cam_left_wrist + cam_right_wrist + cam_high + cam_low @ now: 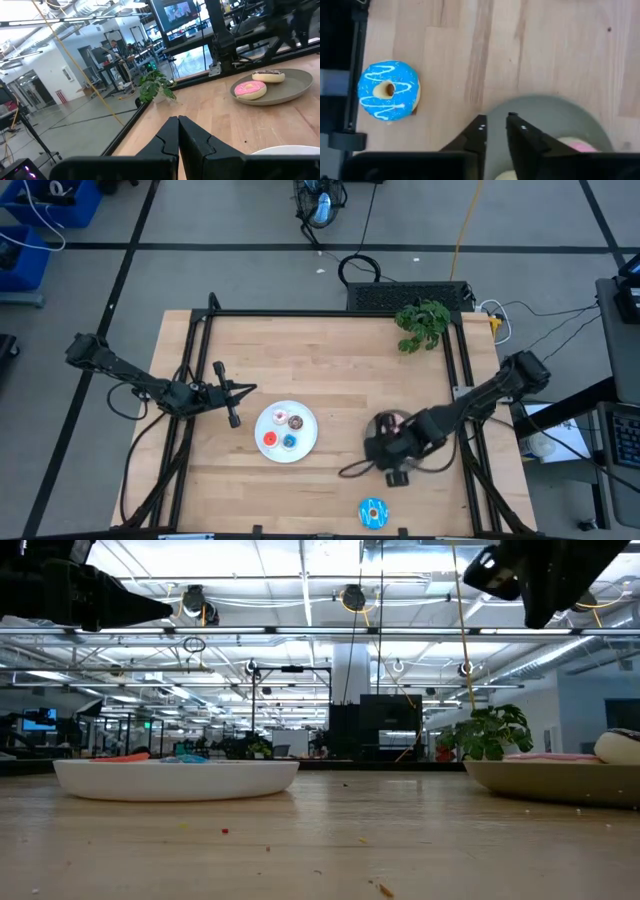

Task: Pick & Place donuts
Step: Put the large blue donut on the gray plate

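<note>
Small red (270, 439), blue (289, 442), brown (295, 421) and whitish (279, 417) donuts lie on the white plate (305, 442). A large blue donut (372, 513) (388, 90) lies flat on the table near its near edge. A pink donut (250, 90) and a chocolate-topped one (268, 75) lie on the grey plate (295, 87) (545, 117). My left gripper (233, 402) (178, 121) is shut and empty, left of the white plate. My right gripper (495, 122) hangs above the grey plate's rim, fingers a narrow gap apart, holding nothing.
A green plant (422, 320) stands at the table's far right corner. Black frame rails run along the left, right and far edges (330, 313). Bare wood lies between the two plates and across the far half of the table.
</note>
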You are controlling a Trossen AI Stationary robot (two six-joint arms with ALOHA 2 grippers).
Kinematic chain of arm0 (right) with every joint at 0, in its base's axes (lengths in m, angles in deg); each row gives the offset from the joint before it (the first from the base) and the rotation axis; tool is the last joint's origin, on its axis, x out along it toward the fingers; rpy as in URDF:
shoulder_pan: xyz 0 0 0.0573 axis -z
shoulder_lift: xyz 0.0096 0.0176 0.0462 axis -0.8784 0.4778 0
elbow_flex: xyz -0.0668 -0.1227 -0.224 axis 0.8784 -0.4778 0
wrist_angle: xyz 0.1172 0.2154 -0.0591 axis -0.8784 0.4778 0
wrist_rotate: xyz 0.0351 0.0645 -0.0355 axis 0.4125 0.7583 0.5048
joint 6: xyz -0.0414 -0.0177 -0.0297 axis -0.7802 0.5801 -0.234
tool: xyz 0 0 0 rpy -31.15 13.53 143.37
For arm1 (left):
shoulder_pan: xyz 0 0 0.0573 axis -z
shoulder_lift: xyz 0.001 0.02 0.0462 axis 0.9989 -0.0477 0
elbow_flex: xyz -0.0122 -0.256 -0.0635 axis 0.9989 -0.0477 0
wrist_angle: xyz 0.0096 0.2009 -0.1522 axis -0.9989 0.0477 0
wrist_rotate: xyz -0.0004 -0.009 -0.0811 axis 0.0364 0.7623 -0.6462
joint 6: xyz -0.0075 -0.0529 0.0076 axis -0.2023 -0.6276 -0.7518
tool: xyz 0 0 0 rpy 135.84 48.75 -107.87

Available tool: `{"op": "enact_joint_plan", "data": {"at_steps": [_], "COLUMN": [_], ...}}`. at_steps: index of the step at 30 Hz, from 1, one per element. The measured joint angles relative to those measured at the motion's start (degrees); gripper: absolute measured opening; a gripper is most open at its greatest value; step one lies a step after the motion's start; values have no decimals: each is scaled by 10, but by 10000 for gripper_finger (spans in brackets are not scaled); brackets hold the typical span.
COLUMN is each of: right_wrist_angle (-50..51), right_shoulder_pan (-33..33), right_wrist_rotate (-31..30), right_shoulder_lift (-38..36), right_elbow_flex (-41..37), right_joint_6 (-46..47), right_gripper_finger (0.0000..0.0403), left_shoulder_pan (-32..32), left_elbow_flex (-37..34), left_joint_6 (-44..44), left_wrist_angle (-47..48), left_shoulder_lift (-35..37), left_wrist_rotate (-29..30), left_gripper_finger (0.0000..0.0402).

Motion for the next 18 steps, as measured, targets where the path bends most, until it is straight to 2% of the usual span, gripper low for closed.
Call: {"op": "enact_joint_plan", "data": {"at_steps": [3, 5, 8, 12, 18], "right_wrist_angle": [30, 67, 105, 110, 79], "right_shoulder_pan": [-17, -25, -32, -34, -48], "right_wrist_rotate": [-1, 0, 1, 9, 80], "right_shoulder_lift": [59, 100, 154, 212, 245], "right_elbow_flex": [58, 104, 164, 217, 224], "right_joint_6": [-36, -64, -79, -82, -65], "right_gripper_finger": [17, 5, 11, 7, 3], "left_shoulder_pan": [0, 0, 0, 0, 0], "left_elbow_flex": [0, 0, 0, 0, 0], "left_joint_6": [2, 1, -2, -3, -4], "left_wrist_angle": [0, 0, 0, 1, 5], "left_shoulder_lift": [0, 0, 0, 0, 0], "left_wrist_rotate": [0, 0, 0, 0, -2], "left_gripper_finger": [17, 17, 17, 17, 17]}}
